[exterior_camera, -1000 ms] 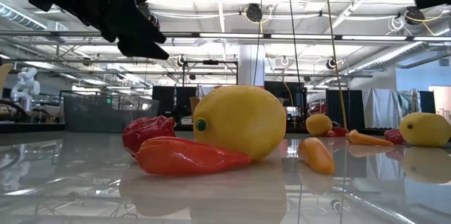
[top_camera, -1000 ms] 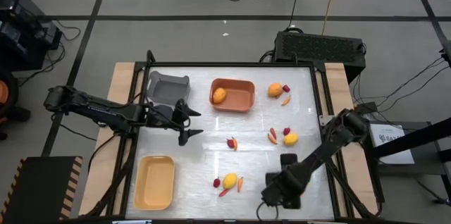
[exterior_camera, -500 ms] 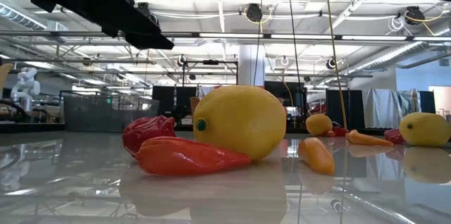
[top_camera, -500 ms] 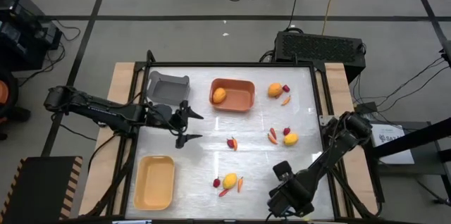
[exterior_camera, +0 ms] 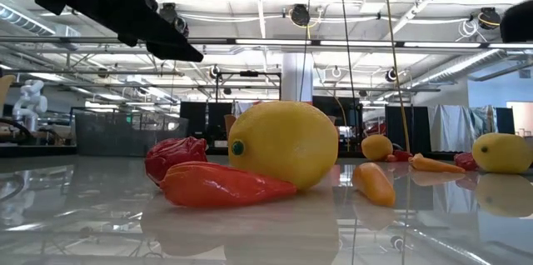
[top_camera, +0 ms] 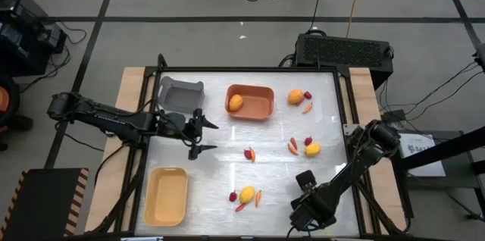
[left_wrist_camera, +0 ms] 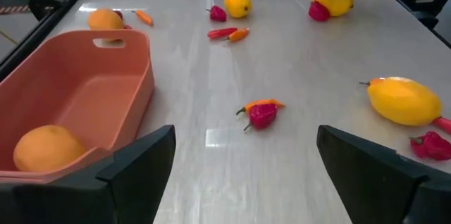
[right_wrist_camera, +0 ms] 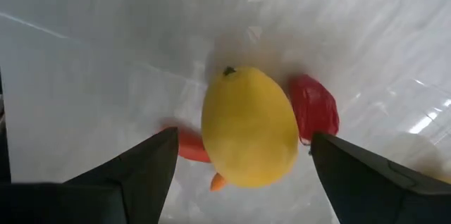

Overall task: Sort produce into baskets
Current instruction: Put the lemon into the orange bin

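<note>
My right gripper is open and points down over a yellow fruit lying near the table's near right corner, one finger to each side above it. A red berry and an orange-red stick lie against that fruit. In the high view this gripper hides all three. My left gripper hangs open at mid-left, near the orange basket, which holds one fruit. The grey basket stands far left and the pale yellow basket near left.
Other produce lies loose on the table. A fruit with berry and sticks is near the middle front. A berry with a stick is at the centre. One fruit group is at mid-right and another at far right.
My right gripper has sunk toward the table over the fruit and rolled about its own axis, staying open. My left gripper has rolled in place, also staying open. No produce has moved.
</note>
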